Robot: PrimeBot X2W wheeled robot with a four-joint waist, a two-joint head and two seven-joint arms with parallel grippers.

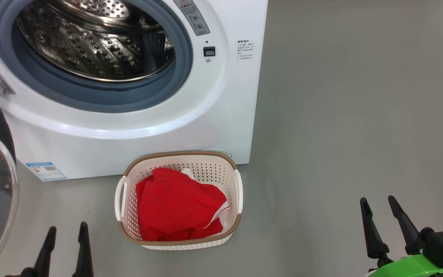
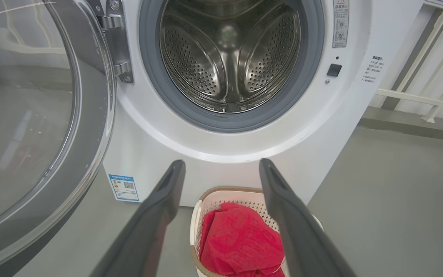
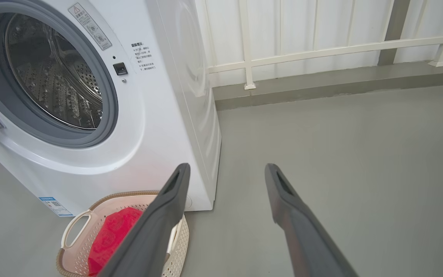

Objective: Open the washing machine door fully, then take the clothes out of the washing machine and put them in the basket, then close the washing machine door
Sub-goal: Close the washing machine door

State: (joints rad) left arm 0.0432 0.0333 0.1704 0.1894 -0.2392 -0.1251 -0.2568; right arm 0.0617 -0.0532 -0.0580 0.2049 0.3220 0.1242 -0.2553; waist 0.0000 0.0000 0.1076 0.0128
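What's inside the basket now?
The basket holds the clothes: a crumpled red heap with white trim. They cover most of its bottom, so anything beneath them can't be seen.

Three cameras are facing one washing machine (image 1: pixel 129 130) and the basket (image 1: pixel 214 171).
The head view is looking steeply down from close above; the left wrist view is facing the drum (image 2: pixel 229 57) squarely from low down — the right wrist view is looking slantwise from farther right; all three are sharing drum opening and basket.
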